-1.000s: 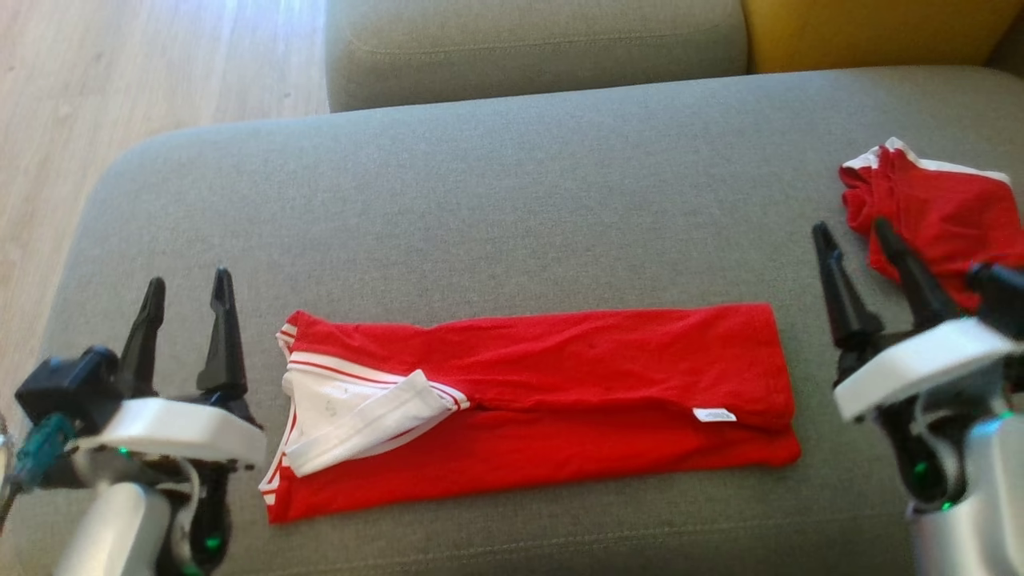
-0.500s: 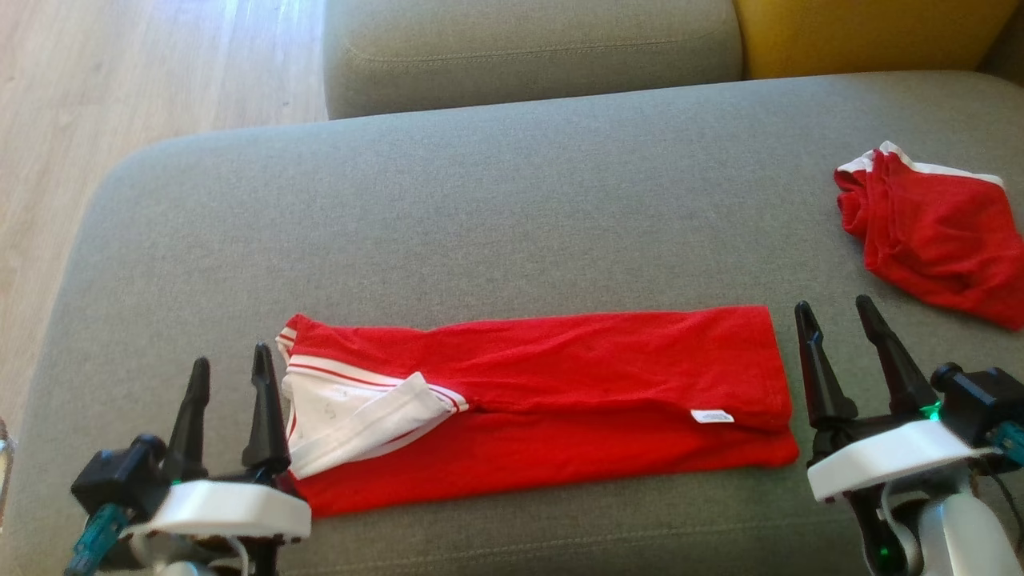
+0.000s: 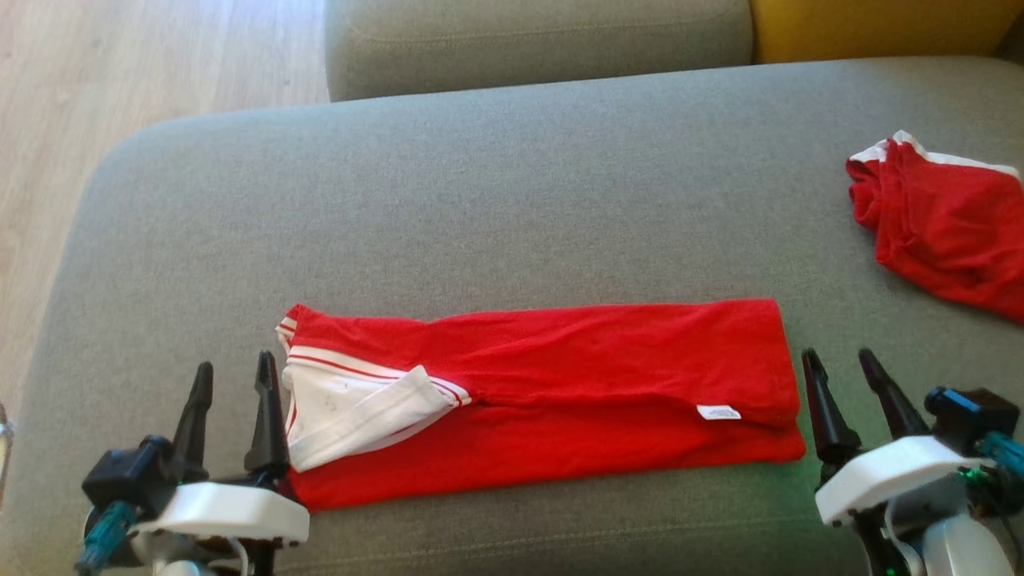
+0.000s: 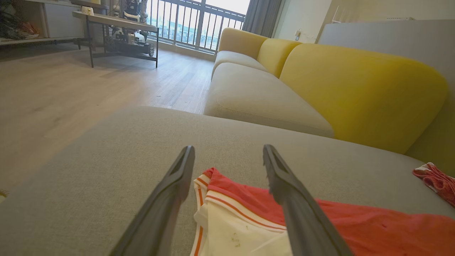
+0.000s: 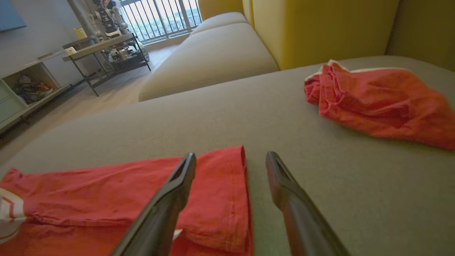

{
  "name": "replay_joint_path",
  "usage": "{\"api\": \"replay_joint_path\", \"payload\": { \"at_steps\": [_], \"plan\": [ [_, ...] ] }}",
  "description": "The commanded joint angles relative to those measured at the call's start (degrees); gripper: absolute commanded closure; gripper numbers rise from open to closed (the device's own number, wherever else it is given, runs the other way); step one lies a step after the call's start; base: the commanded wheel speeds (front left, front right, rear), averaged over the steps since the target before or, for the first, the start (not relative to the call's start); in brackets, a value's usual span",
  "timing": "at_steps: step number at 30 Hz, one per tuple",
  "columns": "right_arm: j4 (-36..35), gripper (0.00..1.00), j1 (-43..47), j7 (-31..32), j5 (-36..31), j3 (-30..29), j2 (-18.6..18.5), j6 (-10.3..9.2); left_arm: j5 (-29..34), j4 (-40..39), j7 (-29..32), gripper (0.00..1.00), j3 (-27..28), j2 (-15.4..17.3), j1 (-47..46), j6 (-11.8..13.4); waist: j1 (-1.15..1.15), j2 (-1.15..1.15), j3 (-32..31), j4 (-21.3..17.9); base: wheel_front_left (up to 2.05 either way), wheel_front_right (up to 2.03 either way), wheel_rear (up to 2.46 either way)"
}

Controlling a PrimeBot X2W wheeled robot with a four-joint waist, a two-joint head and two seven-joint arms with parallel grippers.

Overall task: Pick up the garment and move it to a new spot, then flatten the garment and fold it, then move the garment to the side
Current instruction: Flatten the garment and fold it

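Observation:
The garment (image 3: 560, 392) is a red shirt with white, red-striped trim, folded into a long band across the grey ottoman (image 3: 480, 208). Its white collar end lies at the left (image 4: 231, 227), its hem end at the right (image 5: 213, 192). My left gripper (image 3: 233, 373) stands open at the collar end, its right finger above the garment's edge, nothing held. My right gripper (image 3: 840, 360) is open just right of the hem, empty. In the wrist views each pair of fingers (image 4: 227, 153) (image 5: 231, 158) straddles its end of the garment.
A second crumpled red garment (image 3: 944, 232) lies at the ottoman's far right (image 5: 376, 99). A grey sofa seat (image 3: 528, 40) with yellow cushions (image 4: 355, 89) stands behind. Wooden floor (image 3: 120, 72) lies to the left, with a dark table (image 4: 117, 32) farther off.
Both grippers drew back towards me and lowered to the garment's two ends; the right one came away from the crumpled garment. The head view shifted slightly. The garment lies as before.

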Motion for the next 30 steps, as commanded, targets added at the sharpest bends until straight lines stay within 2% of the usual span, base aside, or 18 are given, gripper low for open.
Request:
{"api": "replay_joint_path", "payload": {
  "at_steps": [1, 14, 20, 27, 28, 29, 30],
  "plan": [
    [0.25, 0.00, -3.43, 1.08, 0.69, 0.27, -0.22, -0.02, 0.76, -1.11, -0.68, 0.00, 2.00, -0.14, -3.30, -0.62, 0.00, 0.00, 0.65, 0.17, 0.00, 0.00, 0.00],
    [15.80, 0.00, -10.99, 7.08, 3.78, -1.65, -0.21, -0.02, 2.18, 1.47, -0.69, 0.00, 0.64, -0.65, -5.78, -2.17, 0.00, 0.00, 3.97, 1.83, 0.00, 0.00, 0.00],
    [21.44, 0.00, -13.42, 7.07, 2.53, -2.26, -0.21, -0.02, 2.44, 2.02, -0.69, 0.00, 0.67, -0.69, -6.38, -2.52, 0.00, 0.00, 4.80, 2.61, 0.00, 0.00, 0.00],
    [26.64, 0.00, -14.84, 7.65, 3.84, 0.68, -0.21, -0.02, 2.68, 2.56, -0.69, 0.00, 0.73, -0.70, -6.61, -2.75, 0.00, 0.00, 4.73, 2.83, 0.00, 0.00, 0.00],
    [27.15, 0.07, -14.92, 7.88, 4.29, 1.38, -0.21, -0.02, 2.79, 2.65, -0.69, 0.00, 0.79, -0.70, -6.60, -2.79, 0.00, 0.00, 4.62, 2.79, 0.00, 0.00, 0.00],
    [27.55, 0.78, -14.98, 7.91, 4.60, 1.82, -0.21, -0.02, 2.87, 2.73, -0.69, 0.00, 0.84, -0.70, -6.60, -2.83, 0.00, 0.00, 4.50, 2.75, 0.00, 0.00, 0.00],
    [27.87, 1.00, -15.03, 7.79, 4.64, 2.05, -0.21, -0.02, 2.94, 2.79, -0.69, 0.00, 0.87, -0.70, -6.58, -2.87, 0.00, 0.00, 4.37, 2.69, 0.00, 0.00, 0.00]
  ]
}}
